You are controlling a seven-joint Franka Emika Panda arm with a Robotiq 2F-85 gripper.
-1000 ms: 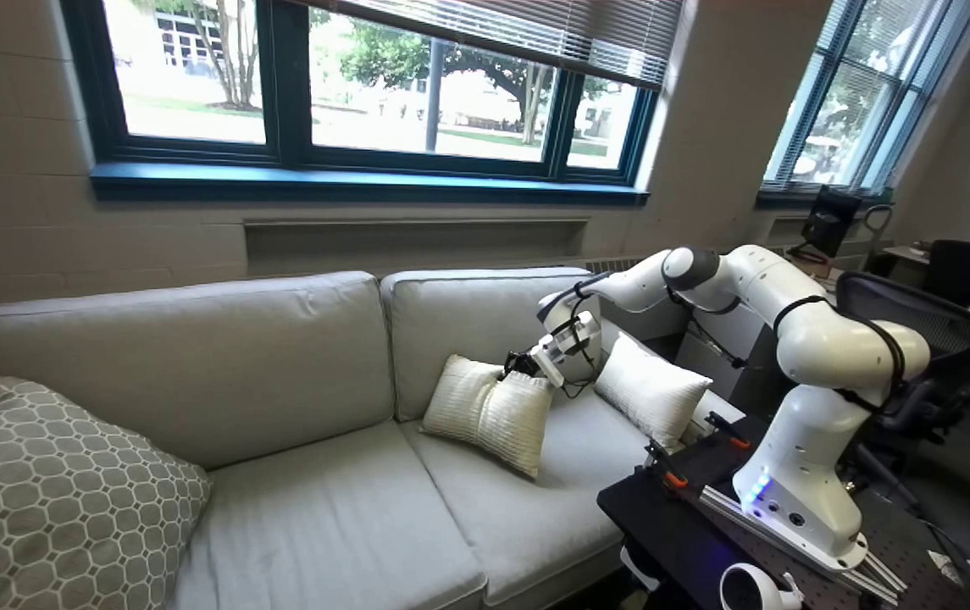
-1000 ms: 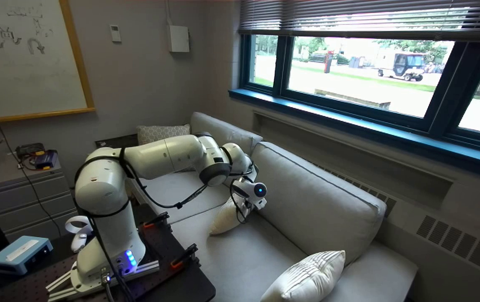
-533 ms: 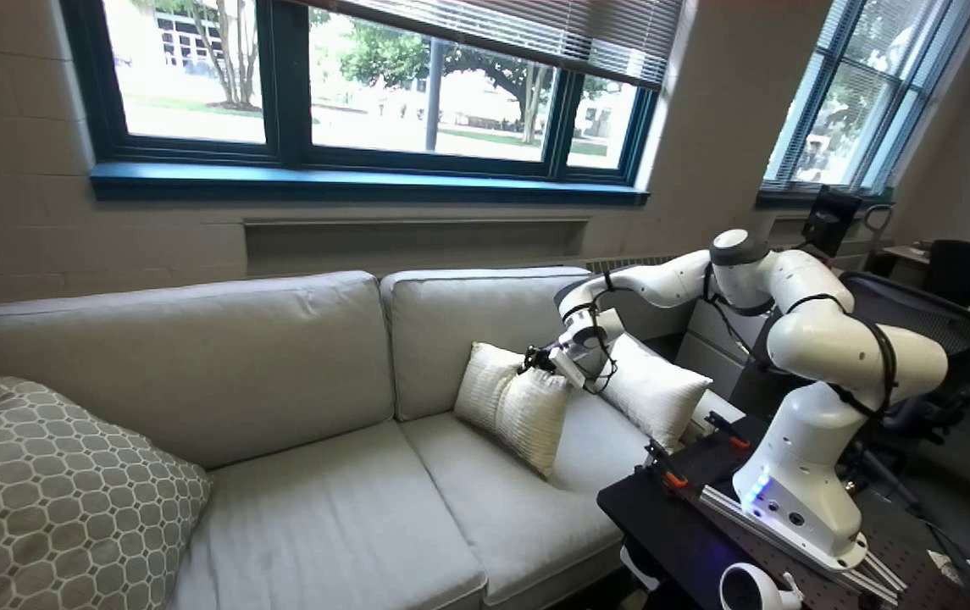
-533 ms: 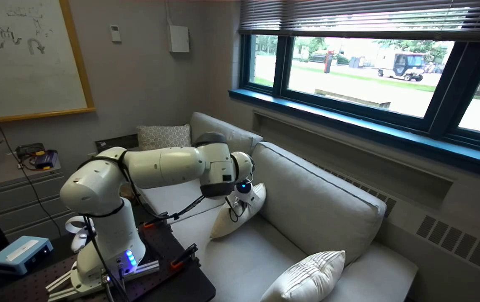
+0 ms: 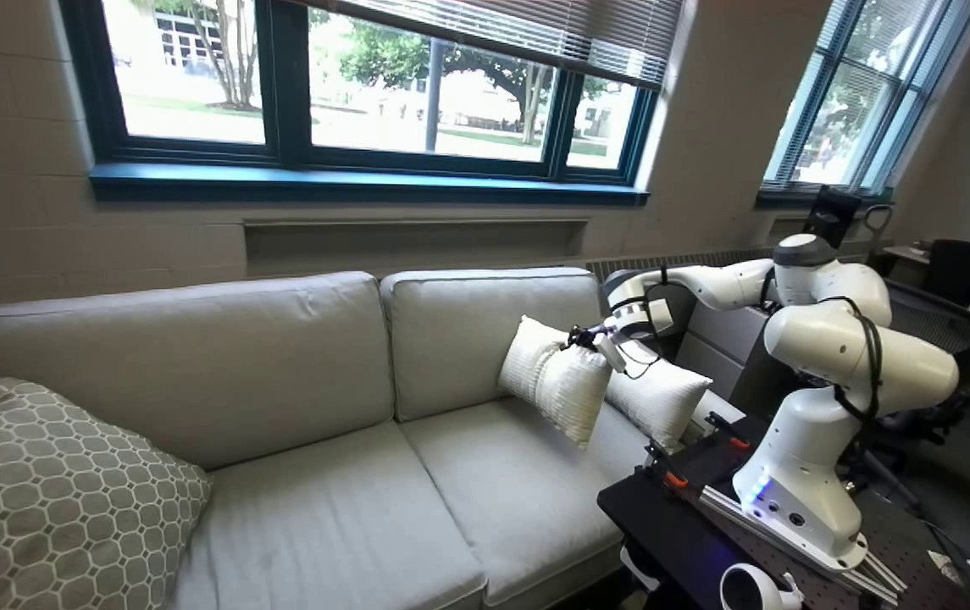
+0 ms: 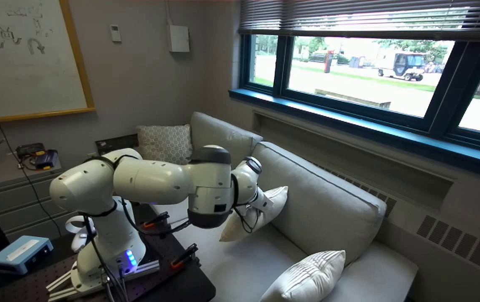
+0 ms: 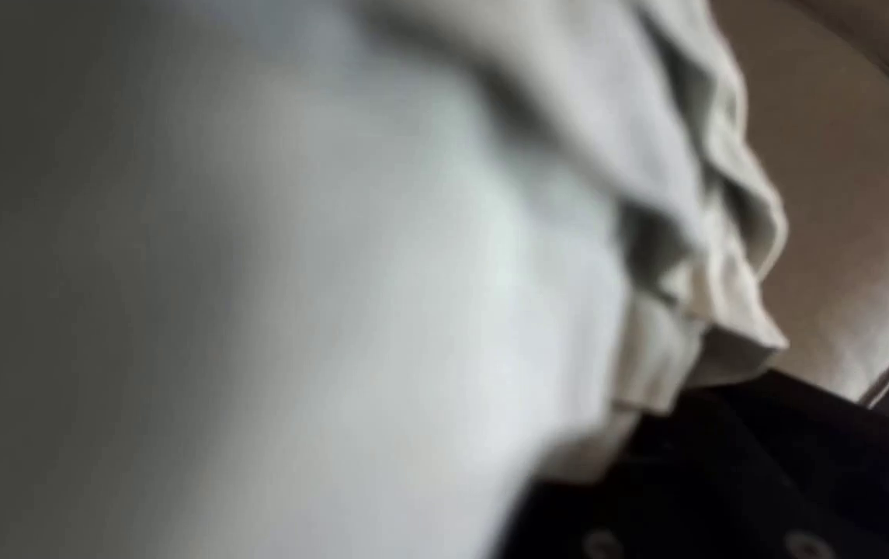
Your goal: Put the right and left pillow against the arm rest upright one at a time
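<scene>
Gripper (image 5: 579,338) and cream pillow (image 5: 554,381) make an easy match: the pillow looks light, soft and puffy, apt to sag and swing, so a deep pinch midway along its top edge seems the surest hold. Almost fully closed, the jaws grip just such a bunched fold; the pillow is tilted in front of the back cushion (image 5: 476,330), near the second pillow (image 5: 662,396) but not yet against the arm rest (image 6: 376,268).

— What do you have on your large cushion (image 5: 52,508)?
— You have a pale lattice of rounded cells on grey.
— Your held pillow (image 5: 565,390)?
— Cream-white, finely ribbed; your other pillow (image 6: 307,277) is cream-white too. Your sofa (image 5: 340,517) is pale grey-beige, your arm (image 5: 823,335) white with black bands.
</scene>
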